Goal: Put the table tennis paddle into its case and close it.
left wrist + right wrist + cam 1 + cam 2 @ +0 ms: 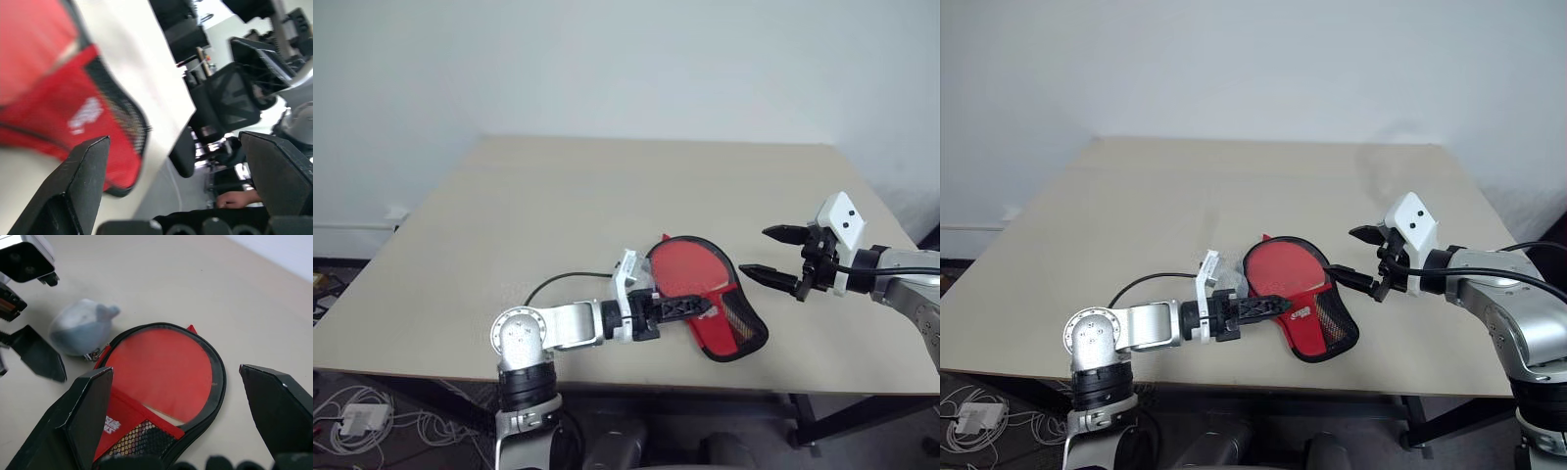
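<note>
The table tennis paddle (164, 369) lies inside the case (729, 328), so only its red rubber face shows through the open upper part; its handle is hidden under the red flap with the white logo and the black mesh panel, apart from a thin pale strip at the flap's edge that may be wood. The case rests on the light wooden table (607, 196) near the front edge, its long axis running diagonally: the round end points away and to the robot's left, the narrow mesh end toward the front edge and the right. In the head views the left gripper (680, 305) hangs over the lower middle of the case, covering part of the flap; its fingers stand wide apart and hold nothing. The right gripper (773, 255) hovers just beside the case's right edge, its fingers spread wide and empty. The left wrist view is blurred, the case cut off at its edge.
</note>
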